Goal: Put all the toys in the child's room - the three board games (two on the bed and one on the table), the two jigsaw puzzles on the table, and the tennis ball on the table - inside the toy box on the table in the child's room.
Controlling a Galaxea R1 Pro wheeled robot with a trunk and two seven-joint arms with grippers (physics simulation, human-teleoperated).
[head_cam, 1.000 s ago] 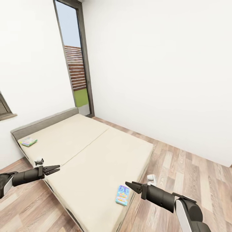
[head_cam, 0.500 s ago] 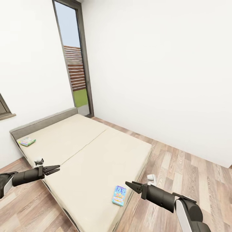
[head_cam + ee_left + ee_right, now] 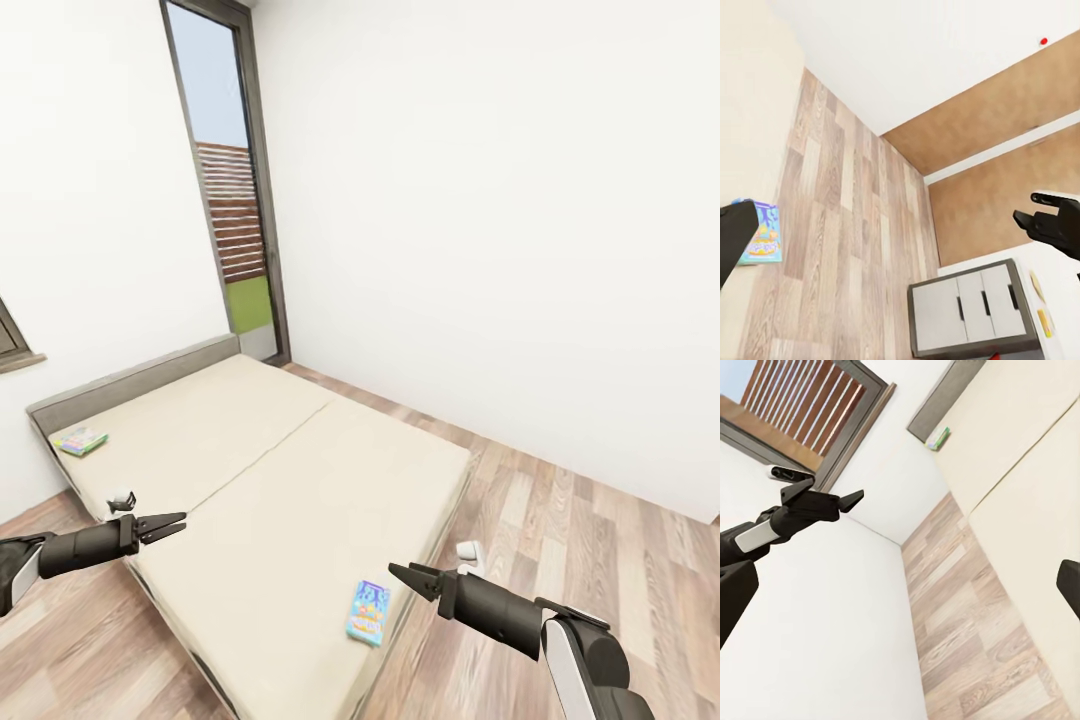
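— The grippers?
— Black left gripper (image 3: pixel 176 522) and black right gripper (image 3: pixel 398 573): fingers wide open, empty, over the cream flat bed (image 3: pixel 270 470).
— Games?
— Blue cartoon-printed board game (image 3: pixel 368 612) just beside the right one; green-yellow box (image 3: pixel 79 440) near the headboard, print unreadable

We see the bed (image 3: pixel 260 480), a cream mattress in two halves with a grey headboard, standing on the wood-plank floor (image 3: pixel 560 530). On it lie two board games, well apart: a blue cartoon-printed box (image 3: pixel 368 612) flat near the foot-end edge, and a green-yellow box (image 3: pixel 79 440) up by the headboard, near the mattress corner.
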